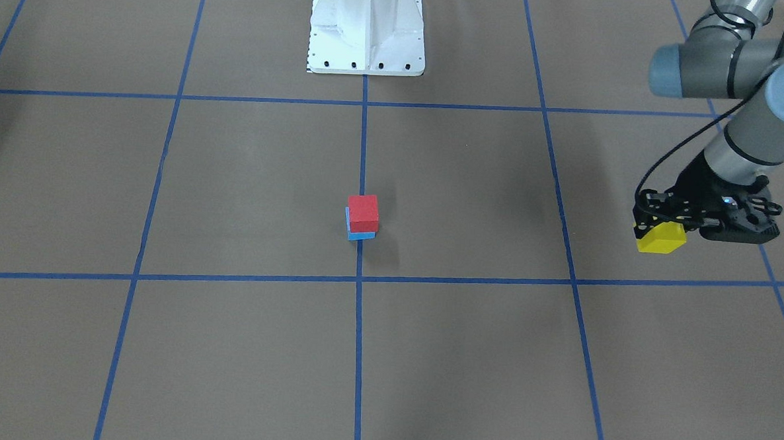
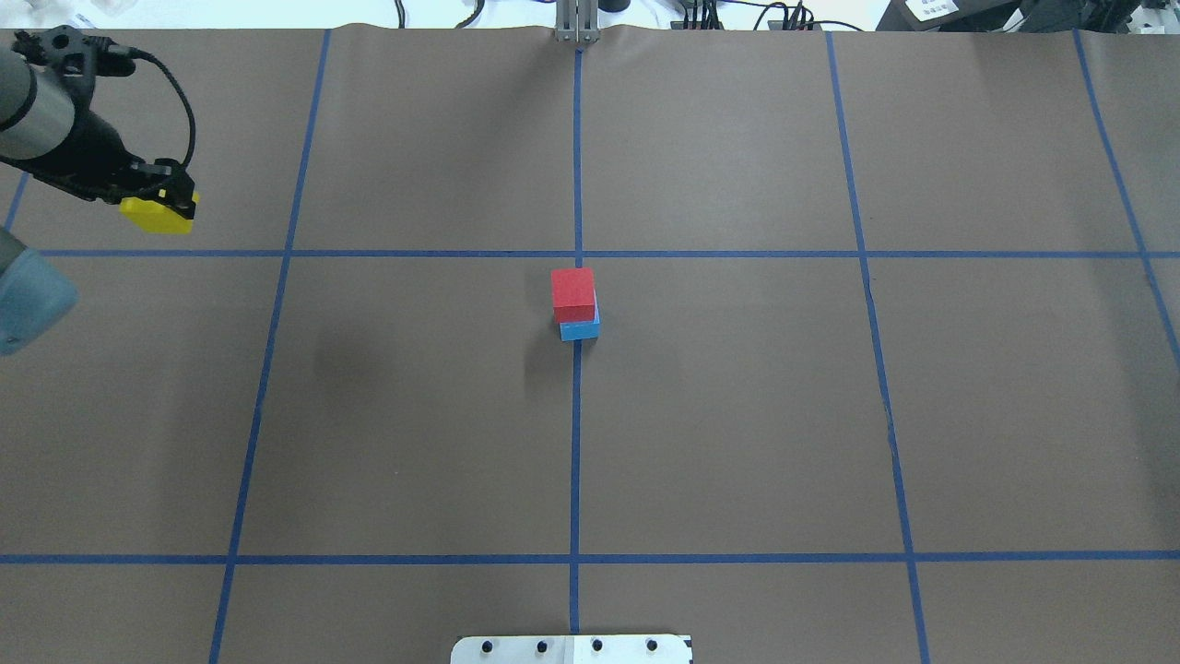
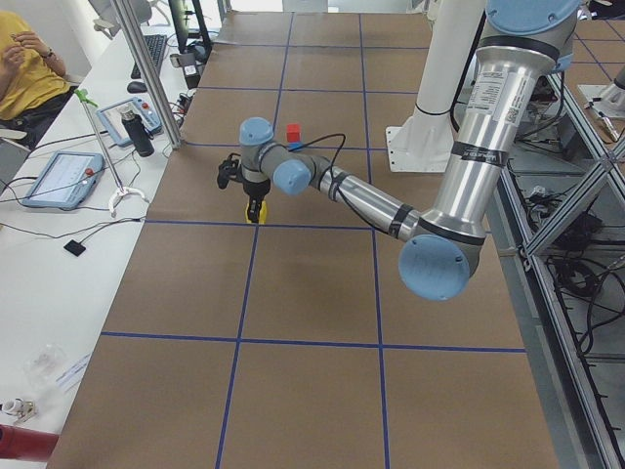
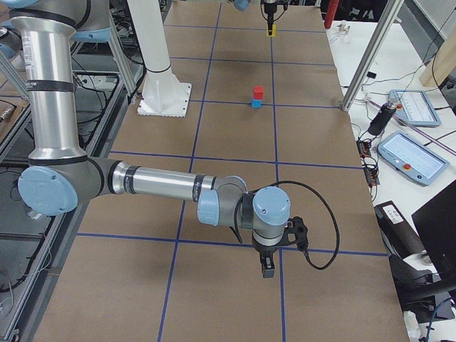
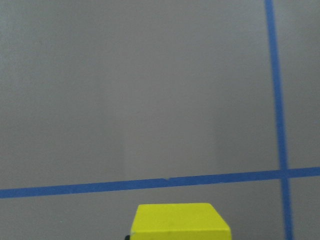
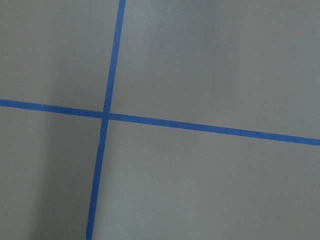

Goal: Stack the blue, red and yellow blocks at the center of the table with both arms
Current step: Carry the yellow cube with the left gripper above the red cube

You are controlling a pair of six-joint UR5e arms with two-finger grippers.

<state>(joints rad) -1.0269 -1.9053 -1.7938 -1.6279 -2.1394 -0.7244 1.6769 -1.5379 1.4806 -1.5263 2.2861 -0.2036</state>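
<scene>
Step in hand: the third block is being fetched. The left end effector (image 1: 664,222) is gripping the yellow block (image 1: 661,242) with its fingers closed on it.
Yellow block's place: it is held up far out over the robot's left side of the surface (image 2: 737,415), well apart from the centre. It is hanging clear of the surface.
Stack so far: the red block (image 2: 572,293) is resting on the blue block (image 2: 579,330) at the centre, on the middle tape line (image 2: 576,166). The red one is sitting slightly off square, leaving a thin edge of blue showing.
Right end effector (image 4: 268,267): it is hanging high over bare surface on the robot's right, near a tape crossing. It is appearing only in the side view, so I cannot tell whether it is open or closed.
Next move, as I am judging it: the yellow block is needing a carry across to the centre, squared over the red top face, then a gentle lowering before release. The offset underneath is leaving little margin for a sideways nudge.
Materials and shapes: the blocks are looking like matte, sharp-edged cubes of equal size, probably rigid and light. The surface is looking flat, dull and brown-grey, crossed by thin blue tape lines.
</scene>
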